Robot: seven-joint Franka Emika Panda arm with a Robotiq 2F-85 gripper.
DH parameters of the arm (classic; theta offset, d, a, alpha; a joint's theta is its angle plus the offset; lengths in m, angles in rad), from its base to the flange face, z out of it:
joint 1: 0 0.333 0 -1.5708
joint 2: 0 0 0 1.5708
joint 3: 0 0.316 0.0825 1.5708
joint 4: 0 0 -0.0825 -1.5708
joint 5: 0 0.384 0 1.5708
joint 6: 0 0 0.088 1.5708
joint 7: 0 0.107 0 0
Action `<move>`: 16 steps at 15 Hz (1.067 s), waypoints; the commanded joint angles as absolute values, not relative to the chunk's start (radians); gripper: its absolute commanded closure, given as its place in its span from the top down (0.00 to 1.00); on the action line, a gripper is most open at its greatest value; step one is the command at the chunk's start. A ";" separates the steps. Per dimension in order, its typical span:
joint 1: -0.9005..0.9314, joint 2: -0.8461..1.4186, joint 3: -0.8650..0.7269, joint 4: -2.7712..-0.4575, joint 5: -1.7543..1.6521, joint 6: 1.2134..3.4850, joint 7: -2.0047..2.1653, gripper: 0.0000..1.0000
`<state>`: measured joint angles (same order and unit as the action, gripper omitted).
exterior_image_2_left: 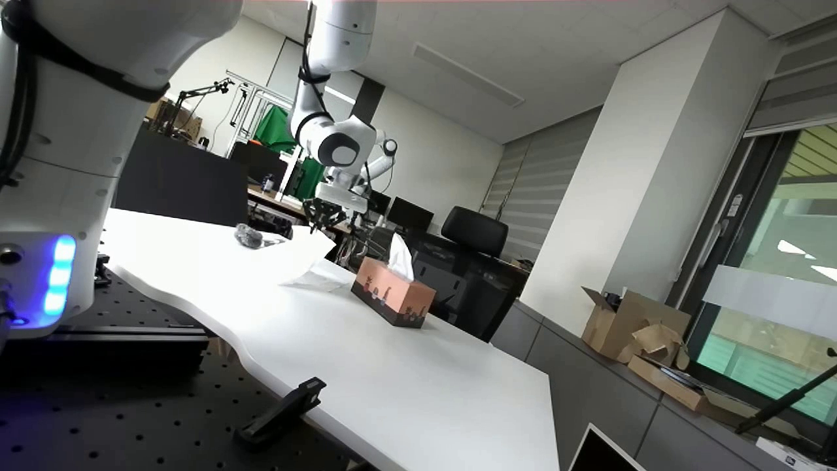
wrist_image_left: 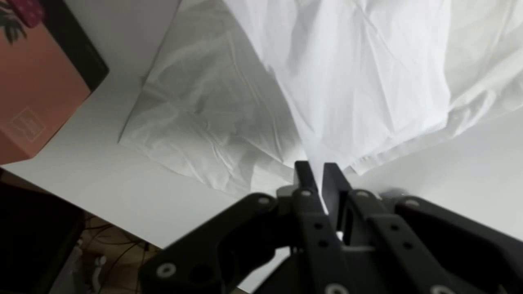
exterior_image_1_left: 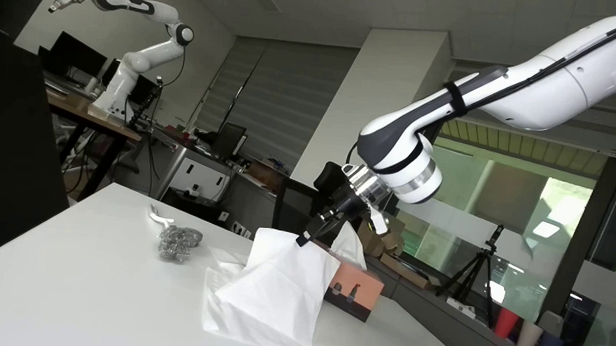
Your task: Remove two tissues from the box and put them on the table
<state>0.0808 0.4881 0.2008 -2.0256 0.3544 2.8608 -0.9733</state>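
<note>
exterior view: the box (exterior_image_2_left: 390,292) runs lengthwise down-right, tissue (exterior_image_2_left: 310,251) hanging from gripper (exterior_image_2_left: 314,228).

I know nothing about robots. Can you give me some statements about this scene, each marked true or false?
1. The gripper is holding a white tissue. True.
2. Only one robot arm can be seen. False: a second robot arm stands in the background.
3. Another tissue pokes out of the top of the tissue box. True.
4. The tissue box is all white. False: it is pinkish-orange with a dark lower band.
5. Some tissue lies on the table. True.
6. The gripper touches the tissue box. False: the two are apart.
</note>
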 commanded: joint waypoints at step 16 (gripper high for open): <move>0.207 0.316 -0.171 -2.066 -0.404 2.891 -0.251 1.00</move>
<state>0.2810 0.3432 -0.2175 -2.0725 -0.3600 2.8887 -0.2551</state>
